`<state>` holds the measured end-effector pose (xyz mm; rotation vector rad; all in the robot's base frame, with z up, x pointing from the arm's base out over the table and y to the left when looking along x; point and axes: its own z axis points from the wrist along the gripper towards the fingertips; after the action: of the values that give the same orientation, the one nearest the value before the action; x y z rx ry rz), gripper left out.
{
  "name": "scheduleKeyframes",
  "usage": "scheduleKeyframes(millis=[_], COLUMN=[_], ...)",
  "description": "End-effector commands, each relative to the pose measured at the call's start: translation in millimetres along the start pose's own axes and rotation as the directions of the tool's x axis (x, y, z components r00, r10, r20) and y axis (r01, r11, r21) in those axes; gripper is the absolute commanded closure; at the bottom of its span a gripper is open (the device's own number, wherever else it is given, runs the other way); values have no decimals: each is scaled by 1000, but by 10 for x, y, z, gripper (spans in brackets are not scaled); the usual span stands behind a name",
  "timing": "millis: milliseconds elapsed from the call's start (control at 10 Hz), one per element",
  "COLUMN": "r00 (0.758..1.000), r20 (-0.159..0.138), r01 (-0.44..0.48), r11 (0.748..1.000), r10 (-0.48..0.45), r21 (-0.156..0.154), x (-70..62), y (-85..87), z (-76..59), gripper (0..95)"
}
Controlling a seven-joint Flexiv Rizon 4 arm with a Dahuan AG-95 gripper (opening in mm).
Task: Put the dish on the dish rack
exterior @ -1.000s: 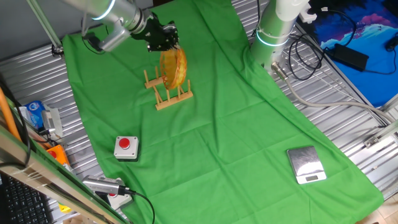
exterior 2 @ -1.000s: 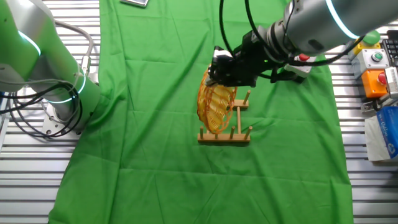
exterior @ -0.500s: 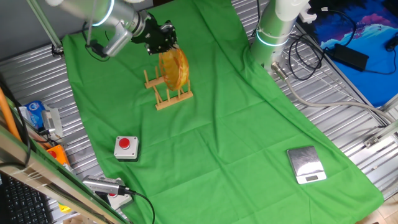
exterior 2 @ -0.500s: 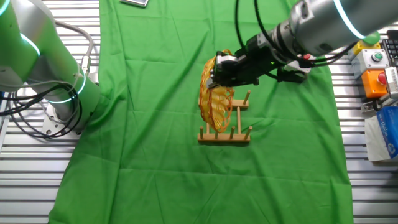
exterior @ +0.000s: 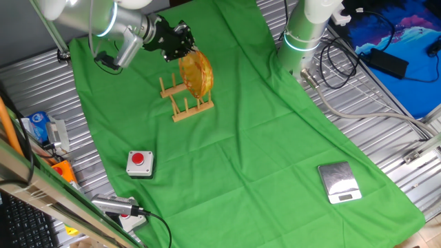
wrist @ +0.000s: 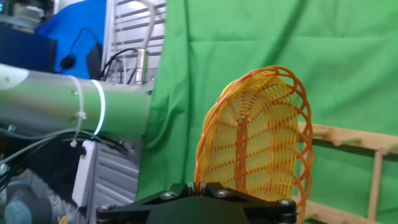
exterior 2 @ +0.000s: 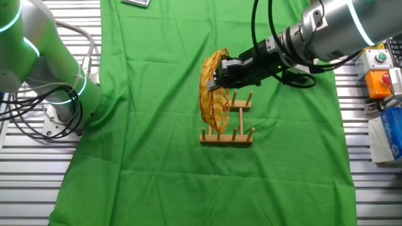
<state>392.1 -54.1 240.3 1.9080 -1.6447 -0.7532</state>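
- Gripper [exterior 2: 221, 70] pinching the dish [exterior 2: 212, 91] by its upper rim; fingers shut on the wicker edge, seen best in hand view where the dish [wrist: 255, 140] shows its woven face just in front of the black finger base
- Dish = yellow woven oval w/ orange-red centre streak, held near upright, tilted a bit, over the dish rack [exterior 2: 229, 122]
- In one fixed view the dish [exterior: 196, 74] hangs at the far end of the rack [exterior: 186, 103]; lower edge looks down among the pegs, but can't tell if it's actually seated on the rails or just above them
- Progress: pick-up and carry done, dish aligned w/ a peg slot; looks late in the task
- Left: settle the dish fully between a peg pair, let go, back the arm off
- Risk, as a guess: dish is wider than the rack, so it may lean or tip once released
- Nearby, untouched: red button box [exterior: 140, 163], silver scale [exterior: 339, 182], both well apart from the rack on the green cloth [exterior: 262, 138]
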Motion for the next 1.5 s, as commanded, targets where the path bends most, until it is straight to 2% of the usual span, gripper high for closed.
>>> scheduleKeyframes(millis=[100,600,900,1000,1100,1300,1500], r00=[1000,1000,1000,1000,999,999,998], r20=[-7,2,0,-15,-33,-37,-39], r01=[-26,-18,-3,-12,-25,-39,-49], r11=[1000,999,996,994,993,992,992], r10=[26,18,3,10,22,35,45], r21=[-3,-37,-84,-108,-112,-116,-116], x=[20,83,110,116,140,193,217], y=[-43,-126,-176,-187,-168,-114,-130], z=[-42,-2,18,4,-23,-50,-46], gripper=[950,950,950,950,950,950,950])
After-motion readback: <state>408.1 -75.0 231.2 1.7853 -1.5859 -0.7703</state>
